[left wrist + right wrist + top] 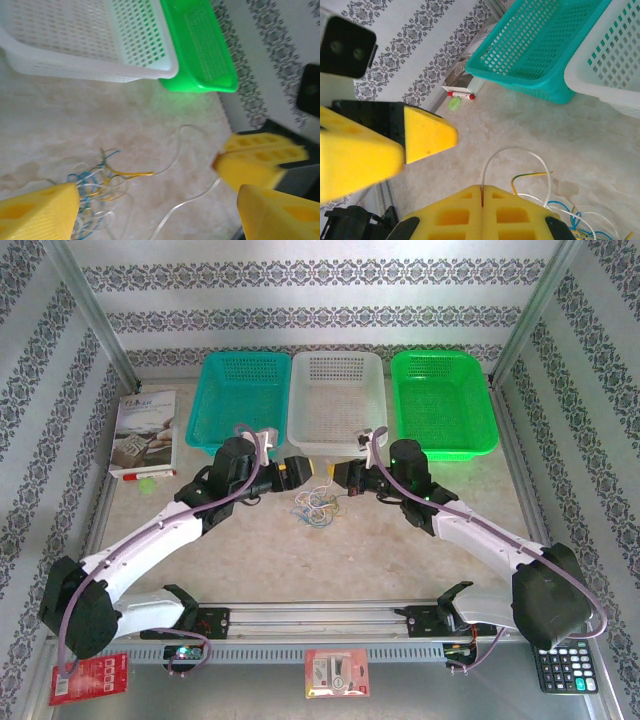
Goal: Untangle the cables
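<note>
The cables (315,508) lie as a small tangle of whitish, blue and yellow wires on the table between the two grippers. My right gripper (482,192) is shut on a white cable (520,150) that arcs out from between its fingertips down into the tangle (572,220). My left gripper (160,215) is open, its yellow fingers (40,212) wide apart over the tangle (95,185), with nothing between them. From above, the left gripper (305,471) and right gripper (333,473) almost meet tip to tip just behind the cables.
Teal (245,357), white (336,356) and green (438,354) baskets stand in a row at the back. A booklet (145,430) and a red pen (140,473) lie at the left. A calculator (565,668) sits at the front right.
</note>
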Motion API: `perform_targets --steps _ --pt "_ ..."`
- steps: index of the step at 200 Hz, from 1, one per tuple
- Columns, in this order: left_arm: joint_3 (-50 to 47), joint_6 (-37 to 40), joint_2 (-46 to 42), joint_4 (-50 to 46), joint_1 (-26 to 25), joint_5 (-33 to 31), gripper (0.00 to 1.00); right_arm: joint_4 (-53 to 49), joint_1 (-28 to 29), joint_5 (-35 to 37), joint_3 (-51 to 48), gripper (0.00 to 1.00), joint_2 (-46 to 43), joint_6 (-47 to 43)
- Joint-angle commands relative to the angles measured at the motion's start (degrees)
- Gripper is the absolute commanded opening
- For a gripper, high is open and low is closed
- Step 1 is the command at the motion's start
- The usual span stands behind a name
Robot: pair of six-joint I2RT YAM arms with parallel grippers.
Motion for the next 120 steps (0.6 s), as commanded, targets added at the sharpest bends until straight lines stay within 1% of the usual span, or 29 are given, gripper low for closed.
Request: perform_targets --steps 1,18,51,63,120 --pt "3.52 -7.40 2.68 3.56 0.15 4.22 0.83 2.93 -0.48 -3.37 -0.52 0.00 0.36 -2.84" --pt "4.50 -11.33 4.77 6.56 0.19 6.38 0.83 2.86 -0.45 -3.76 -0.31 0.00 0.80 -3.13" --pt "2.48 -22.11 7.53 18.40 0.16 8.79 0.82 3.12 -0.08 -3.73 0.11 0.00 1.61 -3.19" --pt "1.77 -24.78 8.44 21.93 0.18 9.12 0.82 3.11 0.10 -3.69 0.21 0.00 1.86 -3.33" --pt "1.48 -27.52 10.56 25.70 0.02 9.55 0.82 3.12 0.54 -3.33 0.83 0.00 2.31 -3.38"
